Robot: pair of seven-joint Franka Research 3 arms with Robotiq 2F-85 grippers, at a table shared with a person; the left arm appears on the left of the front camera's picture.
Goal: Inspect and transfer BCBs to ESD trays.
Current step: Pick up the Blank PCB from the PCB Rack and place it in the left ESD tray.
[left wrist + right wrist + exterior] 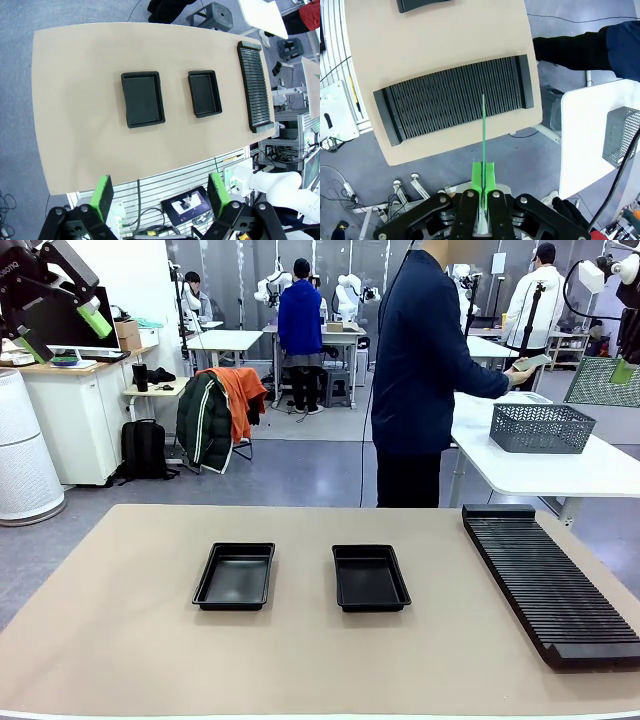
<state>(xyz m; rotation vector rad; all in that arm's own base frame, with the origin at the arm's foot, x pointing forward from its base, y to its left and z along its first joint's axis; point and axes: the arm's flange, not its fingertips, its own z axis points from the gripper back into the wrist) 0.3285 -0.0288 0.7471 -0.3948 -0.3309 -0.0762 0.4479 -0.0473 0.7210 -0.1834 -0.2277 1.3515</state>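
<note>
Above the slotted rack [455, 97], the right gripper [482, 175] is clamped on a BCB [483, 125], edge-on. Left gripper [161, 192] fingers apart, idle. ESD trays [207, 580] empty. Advice: level the board, centre it inside the rim.

Bright, even light comes down from overhead and leaves the tan desk [120, 640] flatly lit. There are no hard shadows, only a thin dark fringe around the two black trays [235, 576], whose floors carry a soft sheen. The front view is crisp from near to far. Both wrist views bow strongly, the desk's edges curving outward at 9 and 3 o'clock.
</note>
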